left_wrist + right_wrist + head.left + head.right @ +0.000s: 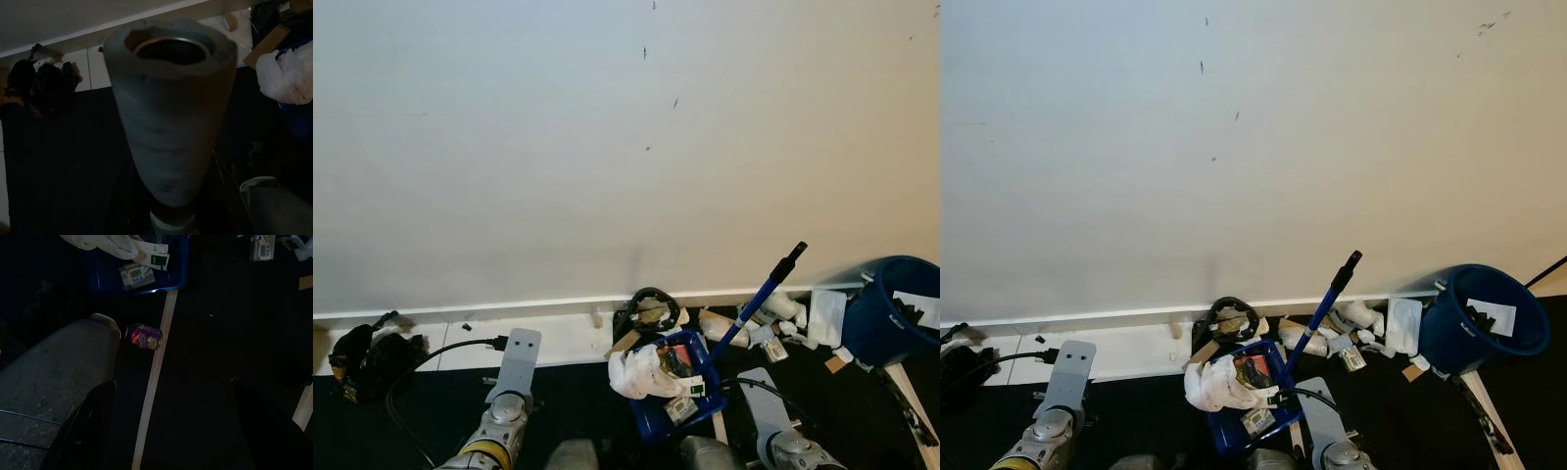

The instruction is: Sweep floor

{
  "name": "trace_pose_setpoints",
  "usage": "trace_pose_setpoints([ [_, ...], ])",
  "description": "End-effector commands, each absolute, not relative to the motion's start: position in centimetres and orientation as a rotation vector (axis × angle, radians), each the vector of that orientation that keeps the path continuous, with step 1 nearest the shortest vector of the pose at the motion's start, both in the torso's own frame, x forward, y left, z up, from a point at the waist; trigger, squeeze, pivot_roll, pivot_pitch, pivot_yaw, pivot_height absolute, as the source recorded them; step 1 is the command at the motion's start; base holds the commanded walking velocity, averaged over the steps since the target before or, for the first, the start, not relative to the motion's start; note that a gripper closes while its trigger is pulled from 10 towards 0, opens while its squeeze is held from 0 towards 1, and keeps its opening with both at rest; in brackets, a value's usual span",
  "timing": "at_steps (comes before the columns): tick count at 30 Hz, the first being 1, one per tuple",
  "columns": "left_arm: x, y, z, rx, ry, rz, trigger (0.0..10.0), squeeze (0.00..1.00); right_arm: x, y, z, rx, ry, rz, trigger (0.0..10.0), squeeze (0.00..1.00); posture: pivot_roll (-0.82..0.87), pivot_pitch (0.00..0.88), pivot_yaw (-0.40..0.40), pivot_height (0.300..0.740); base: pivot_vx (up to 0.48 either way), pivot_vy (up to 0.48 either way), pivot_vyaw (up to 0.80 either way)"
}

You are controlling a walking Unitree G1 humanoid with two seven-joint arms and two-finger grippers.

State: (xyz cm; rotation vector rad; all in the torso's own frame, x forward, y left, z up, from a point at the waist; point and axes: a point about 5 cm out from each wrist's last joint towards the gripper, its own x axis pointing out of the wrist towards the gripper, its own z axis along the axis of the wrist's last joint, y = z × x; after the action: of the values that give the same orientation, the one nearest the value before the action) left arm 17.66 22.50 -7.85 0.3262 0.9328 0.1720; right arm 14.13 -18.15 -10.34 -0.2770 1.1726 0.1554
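Partly hidden, blue dustpan [658, 406] under white bag [641, 373], perhaps plastic.

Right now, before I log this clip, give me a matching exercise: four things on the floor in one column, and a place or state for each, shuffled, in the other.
Things:
1. blue bucket
2. blue dustpan
3. black bag
4. blue handle

Places or states:
A. slants up from the dustpan towards the wall
B. at the far left by the baseboard
C. standing upright at the far right
D. loaded with crumpled white paper and wrappers

Pairs: 1-C, 2-D, 3-B, 4-A
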Motion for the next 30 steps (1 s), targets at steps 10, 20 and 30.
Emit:
trace_pose_setpoints([
  [10,16.61,22.22,-8.42,0.355,0.982,0.177,10.0,0.00,13.64,-18.73,-10.44,-0.294,1.188,0.166,10.0,0.00,0.17,0.000,-0.070,0.740,0.000,0.000,0.00],
  [20,16.45,22.04,-8.53,0.356,0.988,0.173,10.0,0.00,13.54,-18.77,-10.47,-0.298,1.192,0.174,10.0,0.00,0.17,0.000,-0.069,0.740,0.000,0.000,0.00],
  [30,16.45,21.96,-8.55,0.356,0.991,0.170,10.0,0.00,13.48,-18.75,-10.49,-0.301,1.194,0.178,10.0,0.00,0.16,0.000,-0.069,0.740,0.000,0.000,0.00],
])
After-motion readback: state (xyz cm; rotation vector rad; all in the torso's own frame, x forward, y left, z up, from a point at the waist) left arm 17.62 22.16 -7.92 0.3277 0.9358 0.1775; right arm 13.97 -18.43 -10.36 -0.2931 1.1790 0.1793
